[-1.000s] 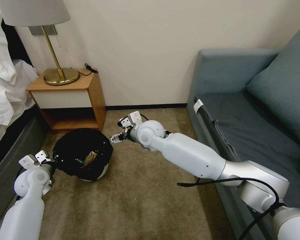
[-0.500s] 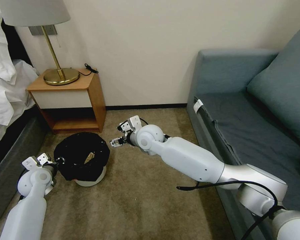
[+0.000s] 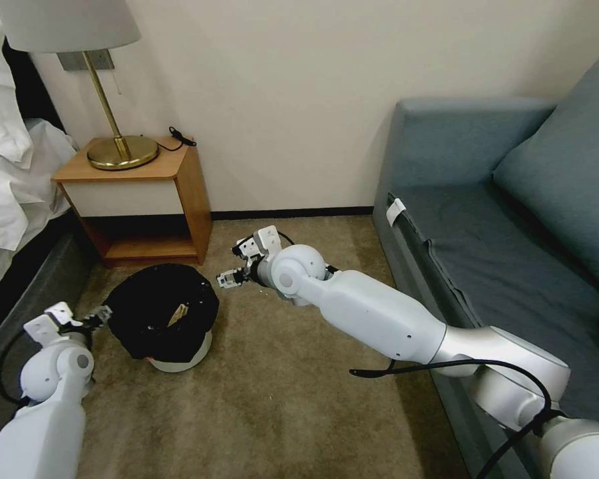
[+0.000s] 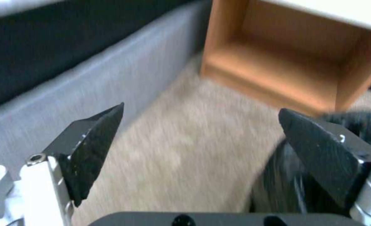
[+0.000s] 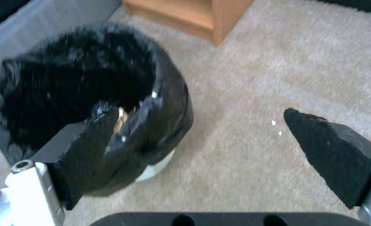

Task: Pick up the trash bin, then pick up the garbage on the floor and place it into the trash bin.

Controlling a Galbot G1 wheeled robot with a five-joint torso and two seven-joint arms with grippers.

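The trash bin (image 3: 163,318) is seen on the carpet; at 9 o'clock the left gripper (image 3: 94,318) is spread, at 2 o'clock the right gripper (image 3: 227,278) too.

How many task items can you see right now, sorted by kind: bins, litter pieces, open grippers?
Trash bin: 1
Litter pieces, tan one inside the bin: 1
Open grippers, left gripper and right gripper: 2
Total: 4

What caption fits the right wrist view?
Right gripper, jaws open, above carpet beside the black-lined trash bin.
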